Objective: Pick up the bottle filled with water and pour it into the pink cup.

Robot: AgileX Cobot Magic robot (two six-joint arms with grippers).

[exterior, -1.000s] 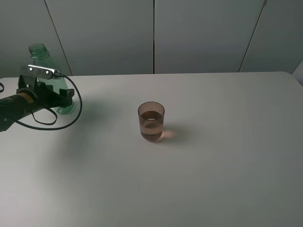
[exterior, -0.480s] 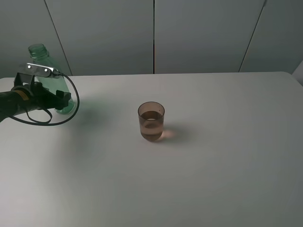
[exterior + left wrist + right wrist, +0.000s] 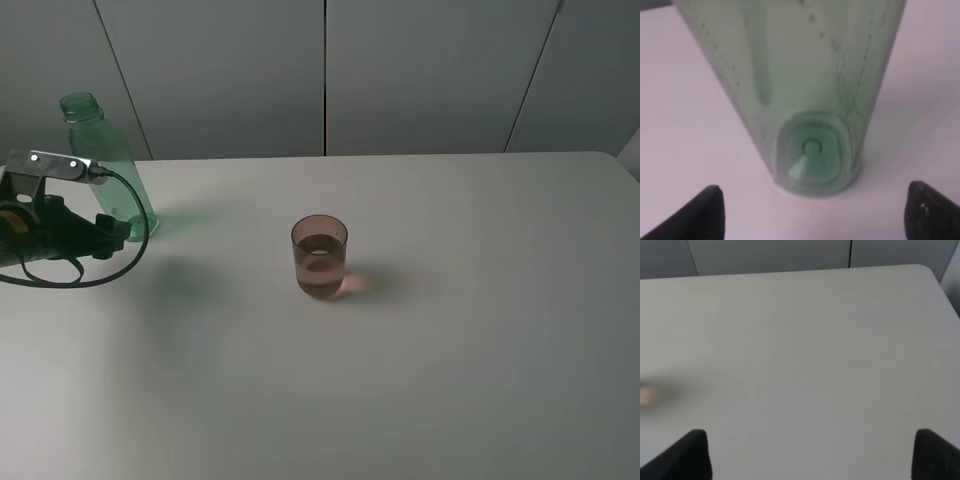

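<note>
The green transparent bottle (image 3: 103, 160) stands upright with no cap at the table's far left back. In the left wrist view its base (image 3: 812, 155) rests on the table. My left gripper (image 3: 118, 232) is open and empty just in front of the bottle, its two dark fingertips (image 3: 705, 210) wide apart and clear of it. The pink cup (image 3: 320, 257) stands near the table's middle, partly filled with liquid. My right gripper (image 3: 810, 455) is open and empty over bare table; it does not show in the exterior view.
The white table (image 3: 450, 330) reaches to grey wall panels (image 3: 420, 70) at the back. A black cable (image 3: 95, 272) loops from the left arm beside the bottle. A faint pink blur (image 3: 646, 395) shows at the edge of the right wrist view.
My left gripper has drawn back to the left and toward the front, away from the bottle. The bottle stays standing in place. The cup has not moved.
</note>
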